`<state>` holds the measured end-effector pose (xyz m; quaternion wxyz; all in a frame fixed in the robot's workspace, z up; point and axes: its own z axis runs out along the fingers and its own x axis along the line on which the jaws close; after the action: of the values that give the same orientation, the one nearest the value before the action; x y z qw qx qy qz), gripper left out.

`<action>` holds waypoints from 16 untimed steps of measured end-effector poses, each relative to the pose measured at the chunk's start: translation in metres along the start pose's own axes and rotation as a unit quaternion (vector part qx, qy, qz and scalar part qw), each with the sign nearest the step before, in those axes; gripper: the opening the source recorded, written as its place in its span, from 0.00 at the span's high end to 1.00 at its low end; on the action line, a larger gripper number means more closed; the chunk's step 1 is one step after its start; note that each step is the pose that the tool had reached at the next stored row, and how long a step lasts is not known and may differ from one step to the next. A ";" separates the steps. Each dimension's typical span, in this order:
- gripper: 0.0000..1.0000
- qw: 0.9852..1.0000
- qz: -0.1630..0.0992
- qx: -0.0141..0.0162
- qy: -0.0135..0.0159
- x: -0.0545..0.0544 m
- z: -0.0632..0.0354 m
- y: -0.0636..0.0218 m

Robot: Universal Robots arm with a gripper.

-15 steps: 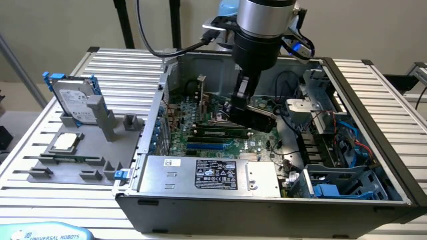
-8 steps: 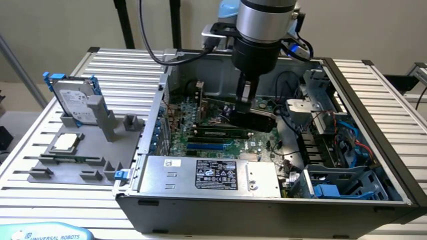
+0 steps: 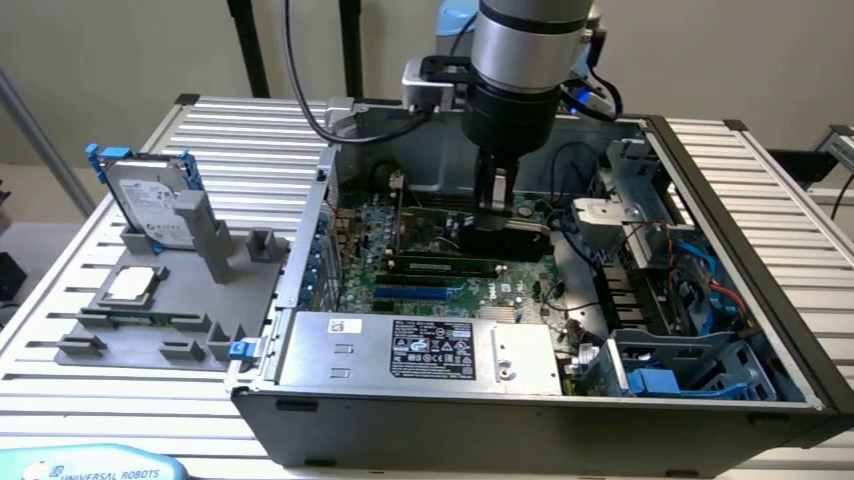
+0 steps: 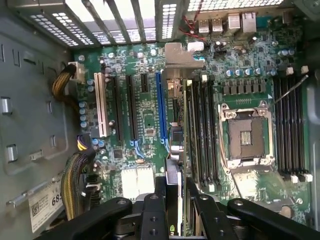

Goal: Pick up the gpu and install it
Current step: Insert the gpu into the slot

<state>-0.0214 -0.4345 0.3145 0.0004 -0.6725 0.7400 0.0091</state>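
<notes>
I find the exterior view set high at the near side of the open computer case (image 3: 534, 410), facing down and away across the slatted table (image 3: 240, 130). The wrist view looks straight down past the gripper (image 4: 172, 197), close over the motherboard (image 4: 145, 115). Both views share that board.

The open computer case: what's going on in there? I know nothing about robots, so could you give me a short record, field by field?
Setting: open computer case on a slatted table
Tool: the tool is down inside the case, shut on the gpu
Card position: held edge-on over the motherboard, beside the long slots
Seated in a slot: no
Outside the case: hard drive and CPU chip on a grey stand, at the exterior view's left
</notes>
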 end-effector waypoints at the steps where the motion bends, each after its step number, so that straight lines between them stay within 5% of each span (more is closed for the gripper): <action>1: 0.73 1.000 -0.005 0.000 0.000 0.000 0.0001 0.0008; 16: 0.73 1.000 -0.015 0.000 0.000 0.016 0.0092 0.0365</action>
<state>-0.0595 -0.4471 0.3056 0.0010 -0.6835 0.7299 0.0091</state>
